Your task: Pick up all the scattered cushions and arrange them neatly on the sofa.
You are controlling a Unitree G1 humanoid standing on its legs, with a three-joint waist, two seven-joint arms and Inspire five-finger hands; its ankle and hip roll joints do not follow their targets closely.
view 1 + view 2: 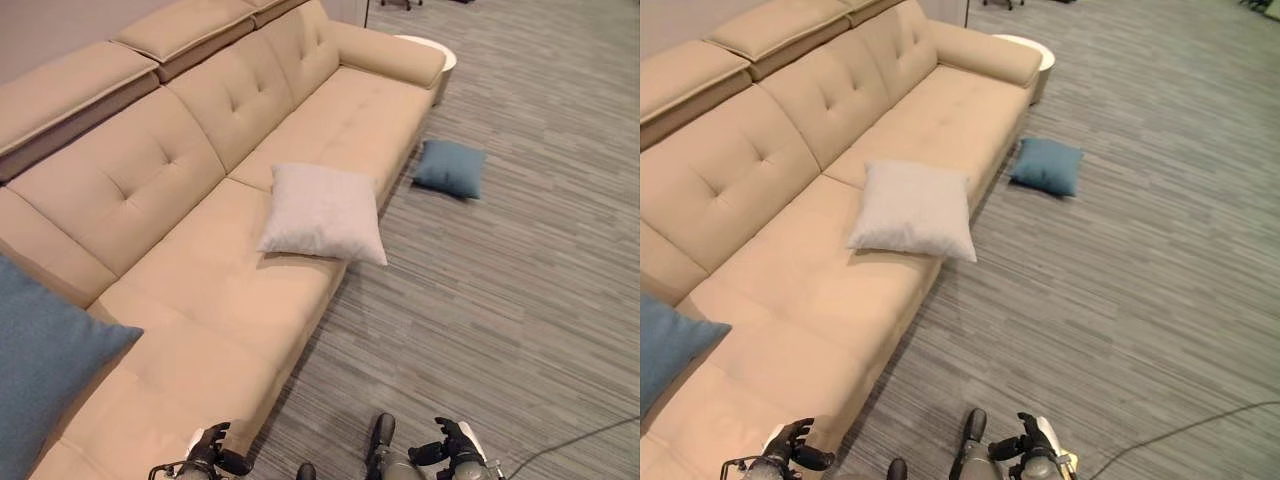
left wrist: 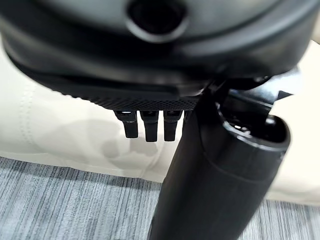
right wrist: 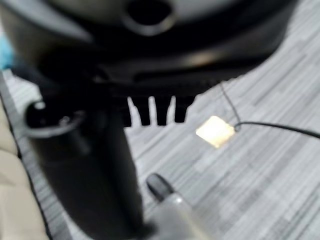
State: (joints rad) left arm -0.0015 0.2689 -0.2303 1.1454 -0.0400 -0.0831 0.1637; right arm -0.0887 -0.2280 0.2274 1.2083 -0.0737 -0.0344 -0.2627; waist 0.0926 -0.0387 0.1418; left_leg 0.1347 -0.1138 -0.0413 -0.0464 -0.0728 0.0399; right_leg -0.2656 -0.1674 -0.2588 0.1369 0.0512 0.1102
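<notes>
Observed: one blue cushion (image 1: 451, 167) lies flat on the carpet (image 1: 520, 290), at about 1 o'clock in the head view, just beside the sofa (image 1: 250, 290) front near its far arm. A pale grey cushion (image 1: 323, 212) sits on the seat at centre, skewed, with one corner overhanging the front edge. A second blue cushion (image 1: 40, 370) stands against the backrest at 8 o'clock. A small round white table (image 1: 440, 55) stands beyond the far arm at 12 o'clock.

Hands: left hand (image 1: 205, 455) and right hand (image 1: 455, 445) both hang low at 6 o'clock, well apart from any cushion. Each wrist view shows fingers hanging straight and relaxed, holding nothing. The right wrist view is soft, so this reading is less certain for that hand.

Assessment: the floor cushion is the outstanding item, and the step in hand is the approach to it.

Recommendation: close on the cushion until it lies directly below the hands before reaching. Take it by opposite edges with both hands, since soft filling will likely sag under a one-sided pinch. Lift clear of the seat front, then stand it against the backrest. The grey cushion should then be squared up and pushed back off the edge.
</notes>
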